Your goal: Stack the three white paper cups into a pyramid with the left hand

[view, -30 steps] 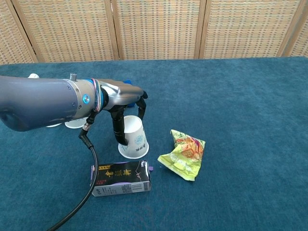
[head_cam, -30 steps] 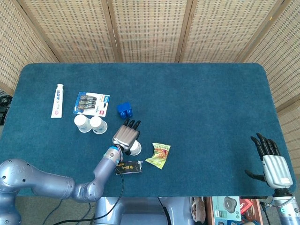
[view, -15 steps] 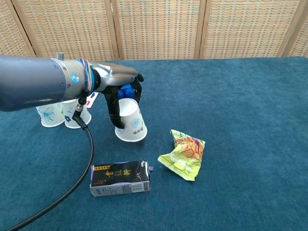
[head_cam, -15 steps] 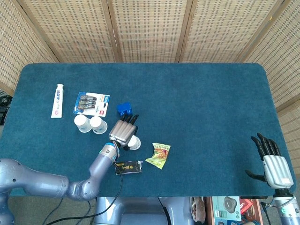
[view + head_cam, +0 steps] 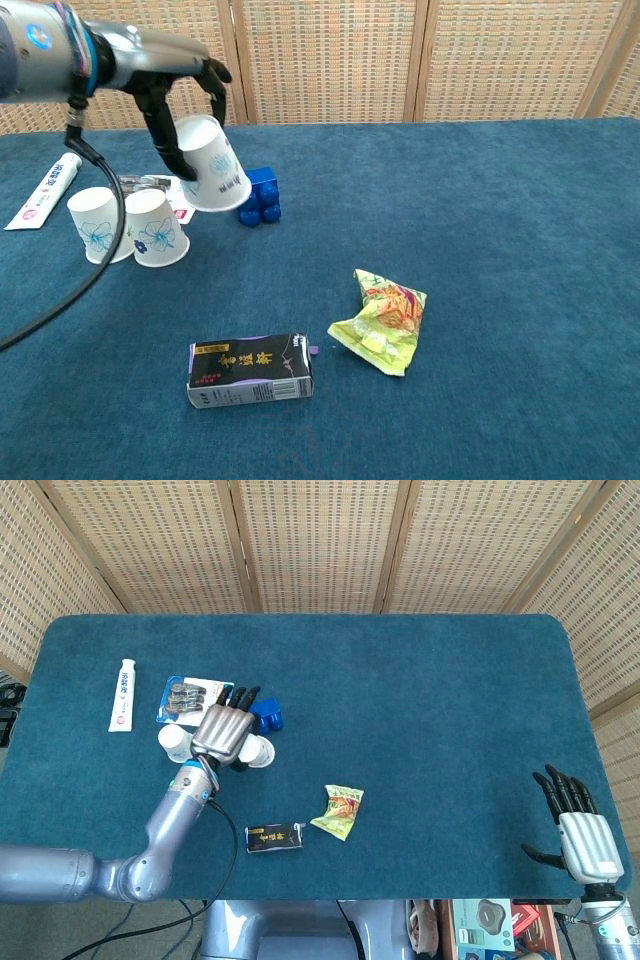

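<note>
My left hand (image 5: 221,735) (image 5: 175,95) grips a white paper cup (image 5: 213,165) (image 5: 258,752) upside down and tilted, lifted clear of the table. Below and to its left, two more white cups with blue flower prints (image 5: 95,224) (image 5: 155,228) stand upside down side by side on the blue cloth; in the head view one shows as a white cup (image 5: 173,741) beside the hand, the other is hidden under it. My right hand (image 5: 578,825) hangs open at the table's near right corner, far from the cups.
A blue block (image 5: 260,194) lies just right of the held cup. A battery pack (image 5: 195,699) and a toothpaste tube (image 5: 121,694) lie behind the cups. A black carton (image 5: 250,369) and a yellow-green snack bag (image 5: 384,320) lie nearer the front edge.
The left hand has lifted the cup off the table and carried it left and away, from beside the snack bag to a spot right of the two standing cups. The right hand has stayed put.
</note>
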Robot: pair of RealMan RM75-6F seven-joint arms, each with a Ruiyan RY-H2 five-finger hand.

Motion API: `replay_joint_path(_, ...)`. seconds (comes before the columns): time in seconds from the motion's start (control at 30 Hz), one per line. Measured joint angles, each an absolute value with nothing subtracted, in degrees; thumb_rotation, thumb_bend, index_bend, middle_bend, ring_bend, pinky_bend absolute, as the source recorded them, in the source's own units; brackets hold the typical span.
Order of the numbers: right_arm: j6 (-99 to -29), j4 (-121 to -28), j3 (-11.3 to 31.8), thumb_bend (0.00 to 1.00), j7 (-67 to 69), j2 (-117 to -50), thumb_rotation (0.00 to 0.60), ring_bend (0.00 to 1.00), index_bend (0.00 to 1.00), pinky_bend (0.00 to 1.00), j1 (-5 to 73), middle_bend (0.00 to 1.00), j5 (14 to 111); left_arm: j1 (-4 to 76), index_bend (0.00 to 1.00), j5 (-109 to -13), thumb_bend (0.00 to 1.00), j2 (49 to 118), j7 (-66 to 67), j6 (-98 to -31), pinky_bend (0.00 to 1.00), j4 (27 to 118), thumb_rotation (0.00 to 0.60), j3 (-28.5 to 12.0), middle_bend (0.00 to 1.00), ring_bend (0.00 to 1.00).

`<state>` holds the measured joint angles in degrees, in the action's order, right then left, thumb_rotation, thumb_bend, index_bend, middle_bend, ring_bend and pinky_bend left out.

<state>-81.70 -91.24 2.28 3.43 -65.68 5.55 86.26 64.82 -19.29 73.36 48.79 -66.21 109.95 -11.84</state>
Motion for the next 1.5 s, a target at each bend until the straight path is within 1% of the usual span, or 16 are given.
replay_joint_path(0.13,-81.65,-91.36,2.21,0.00,2.65,-65.89,0.600,0.00,0.00,0.00,5.57,0.00,86.30,62.69,0.47,-19.30,0.16,68.54,46.61,-65.55,0.00,110.35,0.600,-11.57,0.00,0.00)
replay_joint_path(0.2,-81.53,-91.41,2.18,0.00,2.24,-66.05,0.600,0.00,0.00,0.00,5.61,0.00,86.26,61.62,0.47,-18.71,0.16,66.26,44.84,-64.03,0.00,109.84,0.600,-11.46,0.00,0.00)
replay_joint_path(0.5,-81.82,-91.70,2.12,0.00,1.57,-66.13,0.600,0.00,0.00,0.00,5.59,0.00,86.56,60.93,0.47,-10.31,0.16,62.30,41.59,-55.47,0.00,105.64,0.600,-11.12,0.00,0.00)
replay_joint_path(0.63,-81.85,-91.64,2.18,0.00,1.79,-66.07,0.600,0.00,0.00,0.00,5.56,0.00,86.48,61.94,0.47,-7.76,0.16,62.18,41.69,-53.72,0.00,103.52,0.600,-10.39,0.00,0.00)
replay_joint_path(1.1,-81.82,-91.44,2.16,0.00,1.88,-66.22,0.600,0.00,0.00,0.00,5.62,0.00,86.59,63.48,0.47,-4.93,0.16,64.39,41.18,-52.13,0.00,99.10,0.600,-8.66,0.00,0.00)
replay_joint_path(1.5,-81.96,-91.17,2.25,0.00,2.00,-66.36,0.600,0.00,0.00,0.00,5.61,0.00,86.58,63.98,0.47,-5.36,0.16,67.16,40.54,-52.04,0.00,96.24,0.600,-7.54,0.00,0.00)
